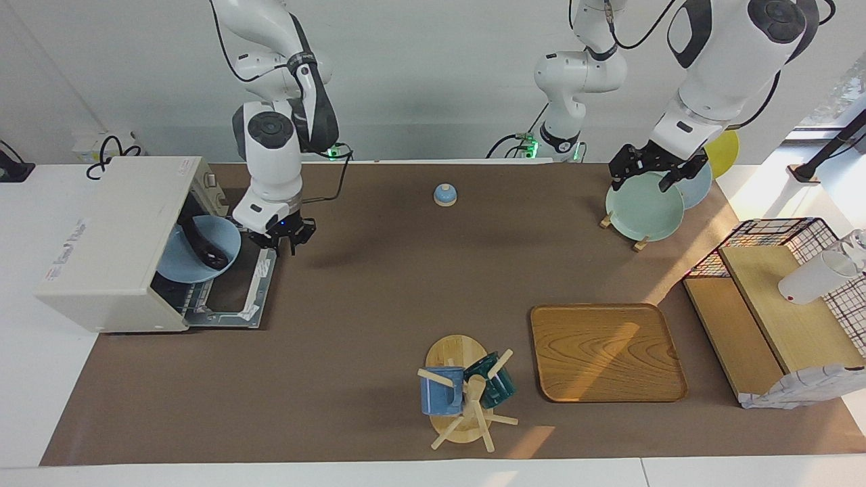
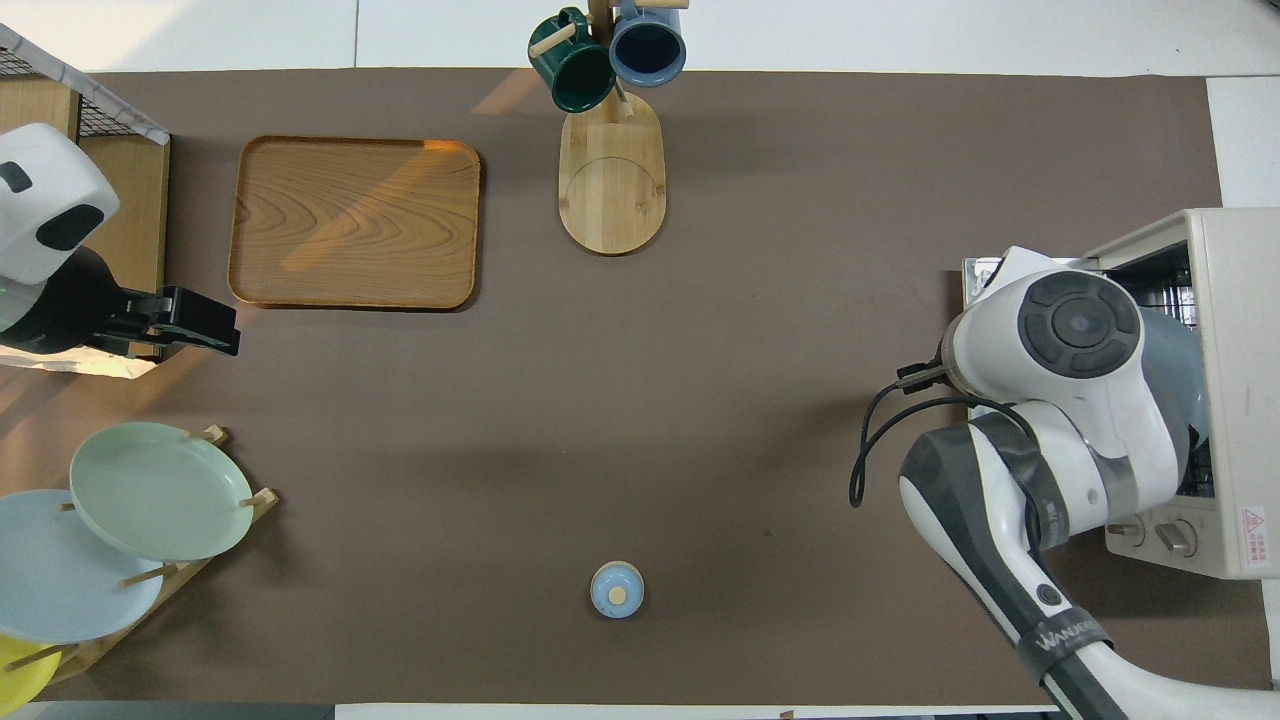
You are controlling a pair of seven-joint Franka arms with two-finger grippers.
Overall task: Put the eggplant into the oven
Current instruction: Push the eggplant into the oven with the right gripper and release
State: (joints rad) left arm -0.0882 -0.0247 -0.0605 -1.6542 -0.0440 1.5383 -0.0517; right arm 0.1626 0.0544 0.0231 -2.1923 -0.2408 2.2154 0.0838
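Observation:
The cream-white oven (image 1: 111, 233) stands at the right arm's end of the table, with its drop-down door (image 1: 233, 297) open flat. A light blue plate (image 1: 183, 260) sits tilted in the oven's opening. The dark eggplant (image 1: 205, 247) lies on it. My right gripper (image 1: 282, 241) is nearly closed and empty just above the door's edge nearer the robots, beside the plate. In the overhead view the right arm covers its own gripper and the eggplant; the oven (image 2: 1235, 330) and part of the plate (image 2: 1172, 365) show. My left gripper (image 1: 644, 180) is open and waits beside the plate rack.
A plate rack with a green plate (image 1: 643, 210) stands near the left arm's base. A wooden tray (image 1: 605, 352), a mug tree with two mugs (image 1: 467, 392), a small blue knobbed lid (image 1: 445, 195) and a wire-and-wood shelf (image 1: 778, 297) are also on the table.

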